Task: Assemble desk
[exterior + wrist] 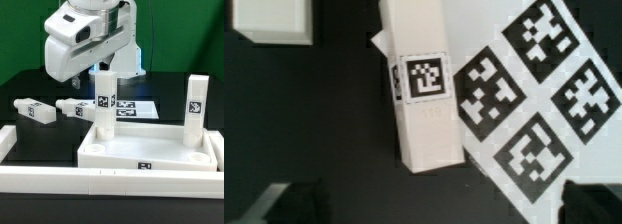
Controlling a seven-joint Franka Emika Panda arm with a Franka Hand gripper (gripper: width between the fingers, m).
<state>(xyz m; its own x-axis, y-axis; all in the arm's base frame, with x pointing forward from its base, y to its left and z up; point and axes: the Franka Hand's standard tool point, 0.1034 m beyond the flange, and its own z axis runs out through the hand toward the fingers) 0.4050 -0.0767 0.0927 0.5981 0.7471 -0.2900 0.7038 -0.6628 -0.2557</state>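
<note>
Leftmost in the exterior view, two loose legs lie flat on the black bench, one (pixel 32 110) further out and one (pixel 72 108) nearer the middle, just apart from each other. Next comes a third leg (pixel 103 98), standing upright at the tabletop's (pixel 150 148) far corner on the exterior view's left. The marker board (pixel 132 106) lies flat behind it. A fourth leg (pixel 196 104) stands upright at the opposite far corner.

These legs look like rigid, light plastic blocks with smooth and probably rather slippery faces. The squarest hold is likely across two opposite flat sides near the top end, where the jaws can seat flush. The tray-like tabletop looks stiff too, but broad and awkward to lift.

The arm hangs over the scene with its wrist pointing down and the gripper (pixel 102 68) behind the third leg, above the bench. In the wrist view the loose leg lying by the marker board runs up the picture, its near end short of the fingers. The jaws seem parted and hold nothing, though the fingertips are dark and blurred.
</note>
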